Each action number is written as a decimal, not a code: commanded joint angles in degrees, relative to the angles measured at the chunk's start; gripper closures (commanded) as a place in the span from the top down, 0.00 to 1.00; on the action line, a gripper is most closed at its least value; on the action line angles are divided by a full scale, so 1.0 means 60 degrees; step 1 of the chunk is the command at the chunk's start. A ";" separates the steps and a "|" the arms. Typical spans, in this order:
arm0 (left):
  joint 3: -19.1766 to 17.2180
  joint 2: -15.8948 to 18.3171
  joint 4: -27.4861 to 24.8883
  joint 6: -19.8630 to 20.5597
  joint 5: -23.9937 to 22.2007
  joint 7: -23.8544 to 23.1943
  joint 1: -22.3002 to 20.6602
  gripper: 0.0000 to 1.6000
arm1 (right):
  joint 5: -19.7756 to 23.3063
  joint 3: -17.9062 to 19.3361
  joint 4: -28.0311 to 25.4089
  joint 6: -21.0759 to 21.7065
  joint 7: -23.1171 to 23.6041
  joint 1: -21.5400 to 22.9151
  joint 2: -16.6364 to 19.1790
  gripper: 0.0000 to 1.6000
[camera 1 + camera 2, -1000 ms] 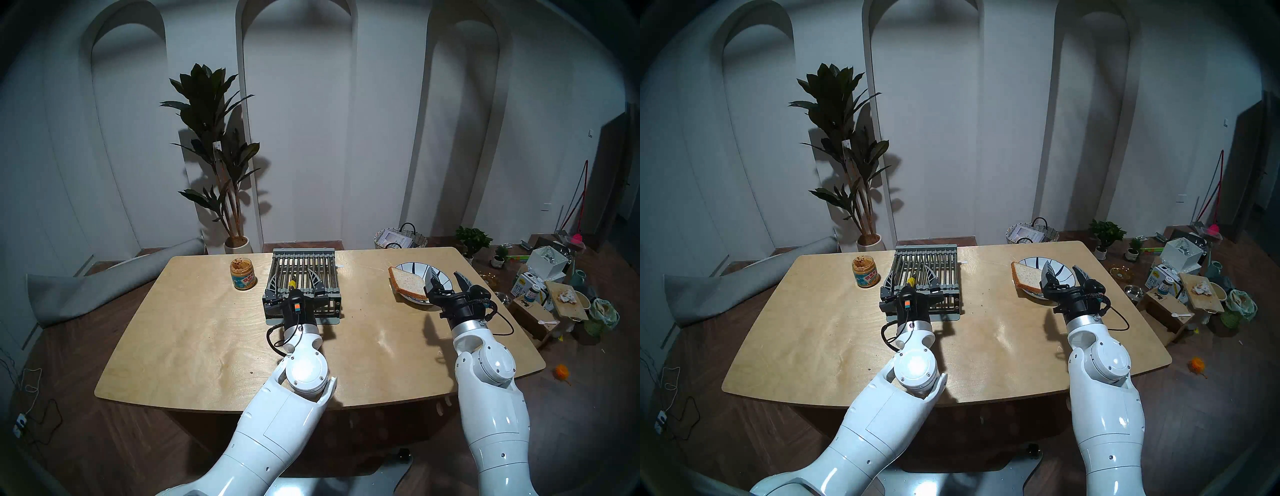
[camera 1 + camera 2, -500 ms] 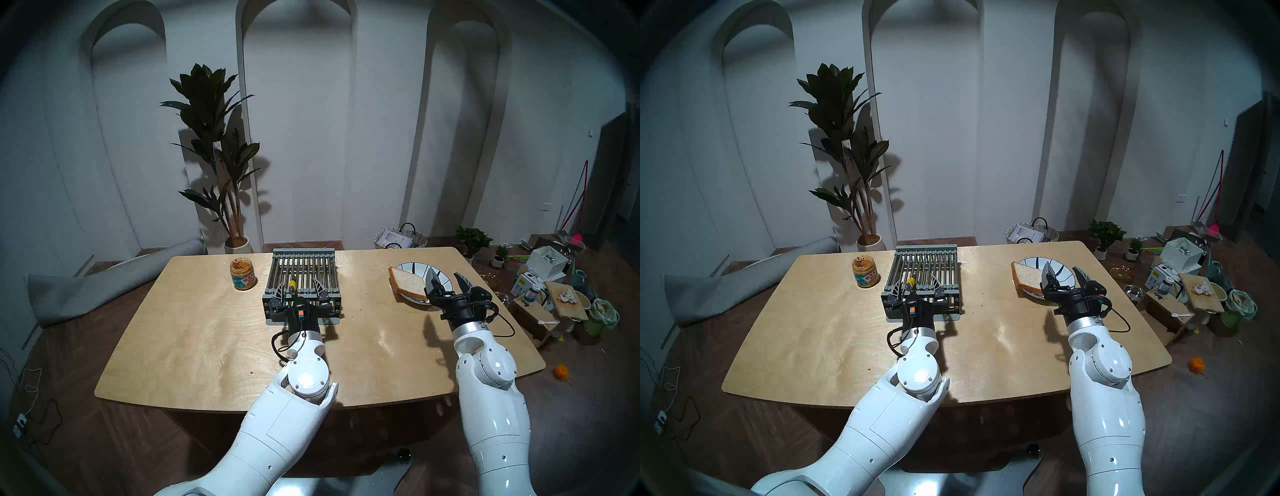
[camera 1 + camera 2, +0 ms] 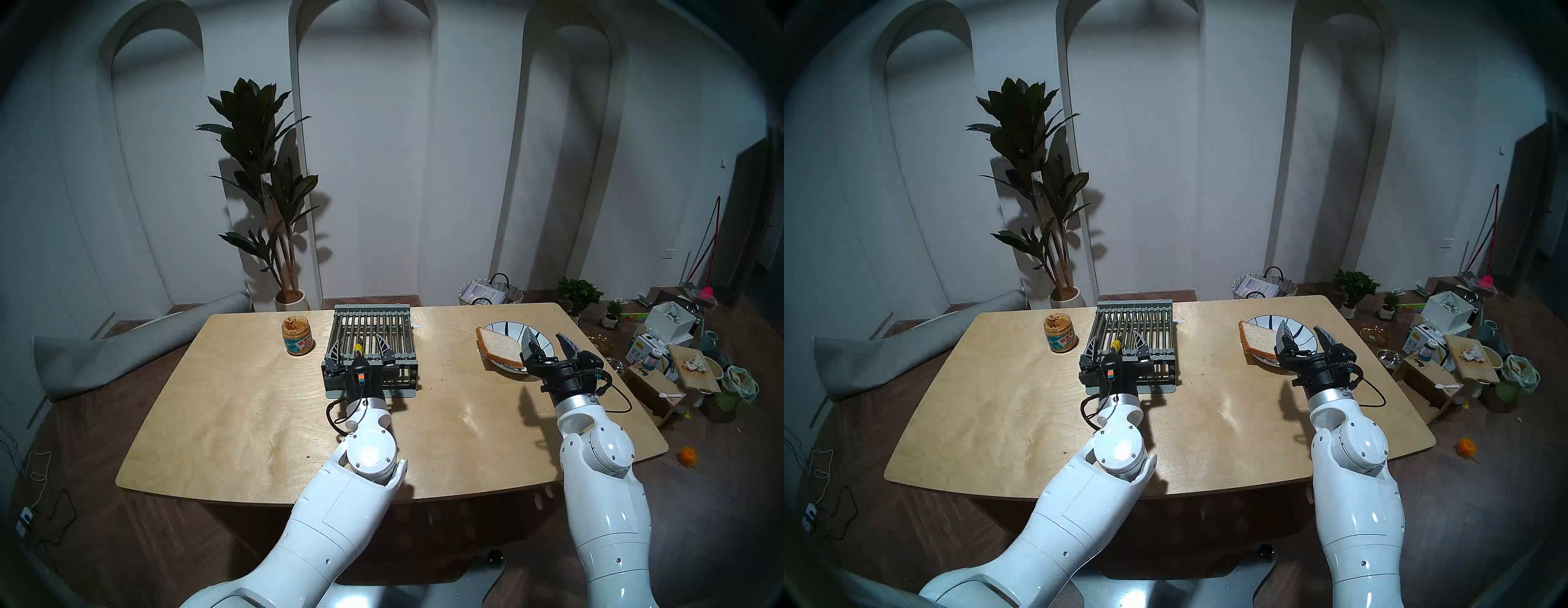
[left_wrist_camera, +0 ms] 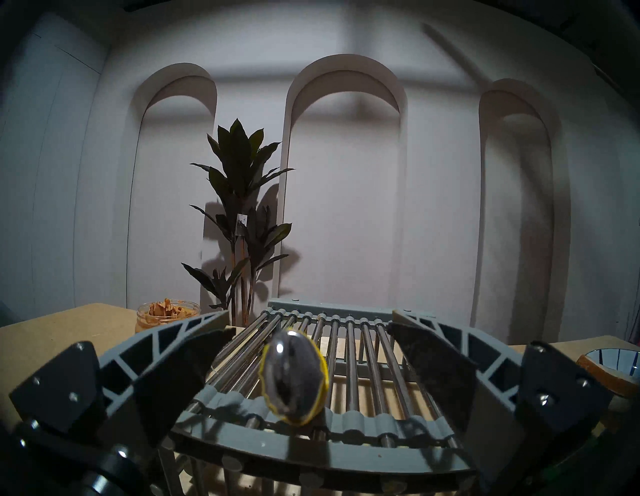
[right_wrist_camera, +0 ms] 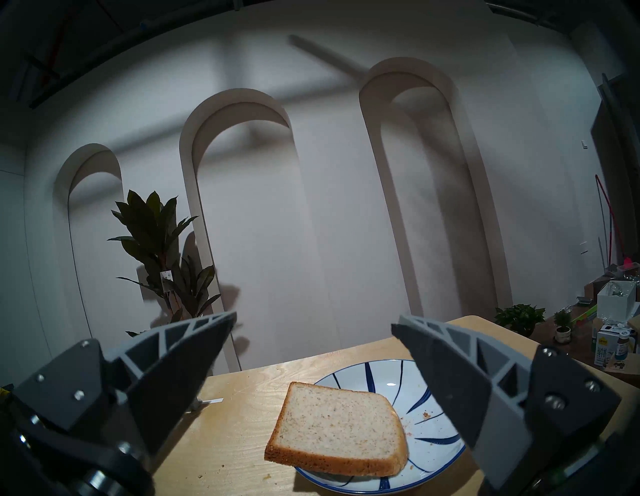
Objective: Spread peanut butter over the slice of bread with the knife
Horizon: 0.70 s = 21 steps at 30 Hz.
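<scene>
Tan peanut butter (image 3: 294, 325) in open clear jar, upright at far left. Bread slice (image 5: 337, 428) overhanging plate's left rim. Yellow-handled knife (image 3: 358, 347) lying on rack.

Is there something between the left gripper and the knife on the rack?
Nothing visible. The left gripper is open, one finger on each side of the knife, whose yellow handle end faces it. The knife lies on the rack bars.

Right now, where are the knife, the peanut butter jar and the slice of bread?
knife (image 4: 294, 379): left wrist view, handle's butt end.
peanut butter jar (image 3: 298, 342): head left view, label.
slice of bread (image 5: 337, 426): right wrist view, top crumb.
</scene>
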 commanded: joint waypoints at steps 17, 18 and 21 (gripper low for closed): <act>-0.0122 -0.0214 0.0455 -0.0283 -0.0362 -0.0367 -0.0613 1.00 | -0.0043 -0.0002 -0.0186 -0.0159 -0.0041 0.0111 -0.0115 1.00; -0.0126 -0.0219 0.0459 -0.0281 -0.0373 -0.0386 -0.0615 1.00 | -0.0053 -0.0012 -0.0199 -0.0157 -0.0050 0.0111 -0.0128 1.00; -0.0147 -0.0245 0.0491 -0.0282 -0.0401 -0.0434 -0.0622 1.00 | -0.0089 -0.0027 -0.0237 -0.0151 -0.0076 0.0113 -0.0156 1.00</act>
